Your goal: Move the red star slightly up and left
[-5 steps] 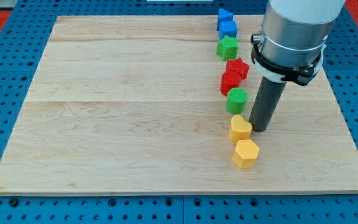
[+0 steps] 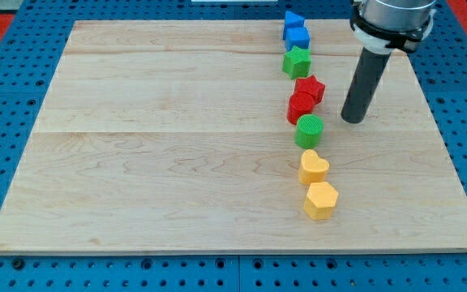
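The red star lies on the wooden board in a column of blocks right of centre. It touches a second red block just below and left of it. My tip rests on the board to the right of the star and a little lower, with a gap between them. The tip is level with the green cylinder and touches no block.
Above the star are a green star and two blue blocks. Below the cylinder lie a yellow heart and a yellow hexagon. A blue pegboard surrounds the board.
My tip has moved toward the view's top and slightly right, from beside the yellow heart to beside the red blocks. No block has moved.
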